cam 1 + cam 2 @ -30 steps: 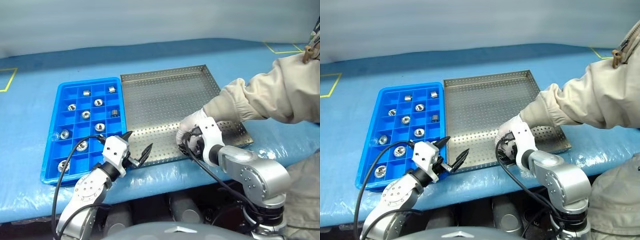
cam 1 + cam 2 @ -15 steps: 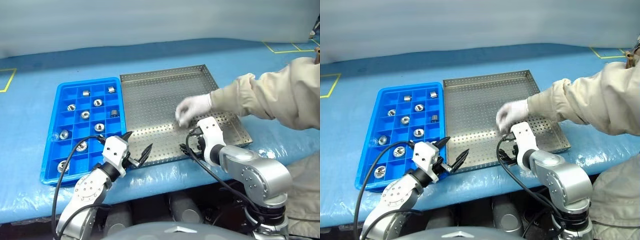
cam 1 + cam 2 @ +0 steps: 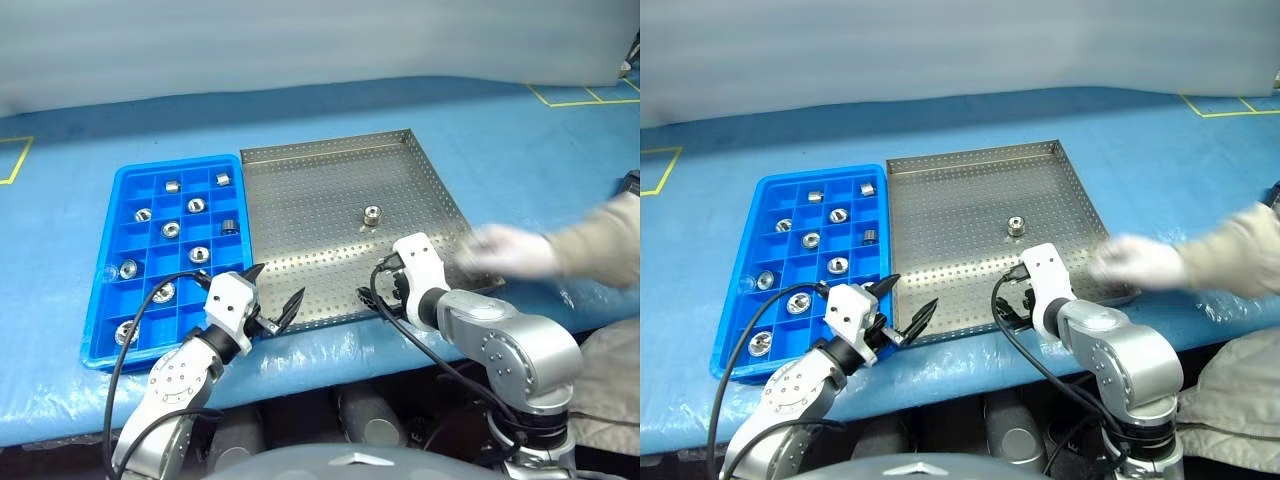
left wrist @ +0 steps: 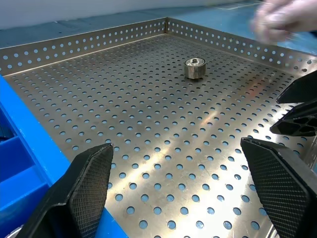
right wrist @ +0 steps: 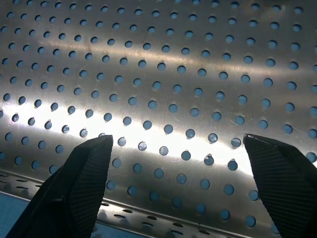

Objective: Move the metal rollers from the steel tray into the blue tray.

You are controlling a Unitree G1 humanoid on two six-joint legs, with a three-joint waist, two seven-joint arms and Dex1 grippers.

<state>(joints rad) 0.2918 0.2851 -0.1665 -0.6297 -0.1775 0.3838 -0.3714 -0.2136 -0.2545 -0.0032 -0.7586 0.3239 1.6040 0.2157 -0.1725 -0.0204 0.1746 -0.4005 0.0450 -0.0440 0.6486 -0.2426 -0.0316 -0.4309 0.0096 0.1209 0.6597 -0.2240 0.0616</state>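
Observation:
One metal roller stands alone on the perforated floor of the steel tray, right of its middle; the left wrist view shows this roller well ahead of the fingers. The blue tray lies against the steel tray's left side, with several rollers in its compartments. My left gripper is open and empty at the steel tray's near left corner. My right gripper is open and empty over the tray's near rim, pointing down at bare floor.
A person's white-gloved hand and beige sleeve hover, blurred, at the steel tray's right edge. Both trays rest on a blue plastic-covered table with yellow tape marks at the far corners.
The person's hand moved from beside my right gripper to the tray's middle, left a roller there, then pulled back to the right. Both my grippers stayed still and open.

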